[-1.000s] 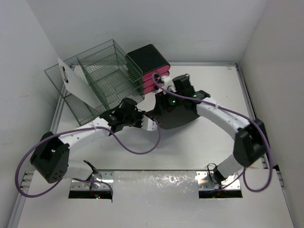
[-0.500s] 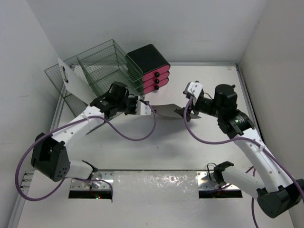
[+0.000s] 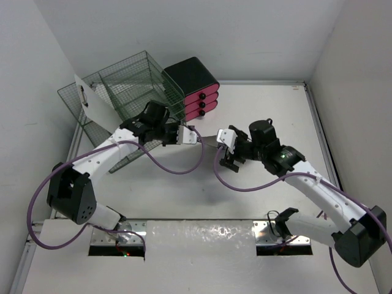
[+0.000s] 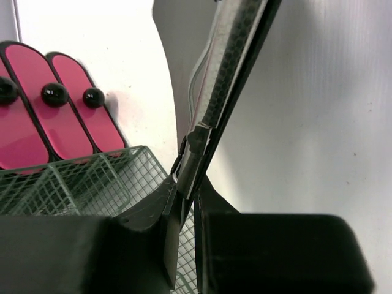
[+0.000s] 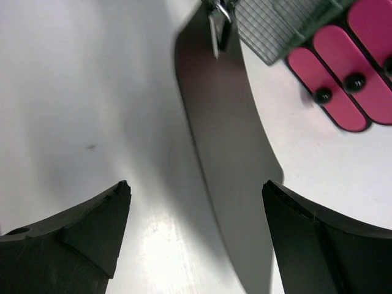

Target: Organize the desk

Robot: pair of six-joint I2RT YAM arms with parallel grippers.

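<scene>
The white desk point(image 3: 275, 104) carries everything. My left gripper point(image 3: 187, 136) is shut on the clip end of a dark clipboard point(image 3: 208, 139) and holds it on edge above the desk, just right of the green rack. In the left wrist view the board point(image 4: 236, 67) runs up from the closed jaws point(image 4: 191, 184). My right gripper point(image 3: 230, 158) is open and empty, hovering by the board's free end. In the right wrist view the board point(image 5: 226, 153) lies between and beyond the spread fingertips point(image 5: 196, 187), apart from them, with its metal clip point(image 5: 217, 24) at the top.
A green wire-mesh rack point(image 3: 122, 92) stands at the back left with a white board point(image 3: 101, 107) leaning in it. A black box with pink drawers point(image 3: 193, 79) sits right of it, also in the wrist views point(image 4: 61, 116) point(image 5: 343, 92). Walls close in on three sides.
The left gripper has raised the clipboard a little higher above the desk. The right arm pulled back from the drawers, then swung left to the board's free end.
</scene>
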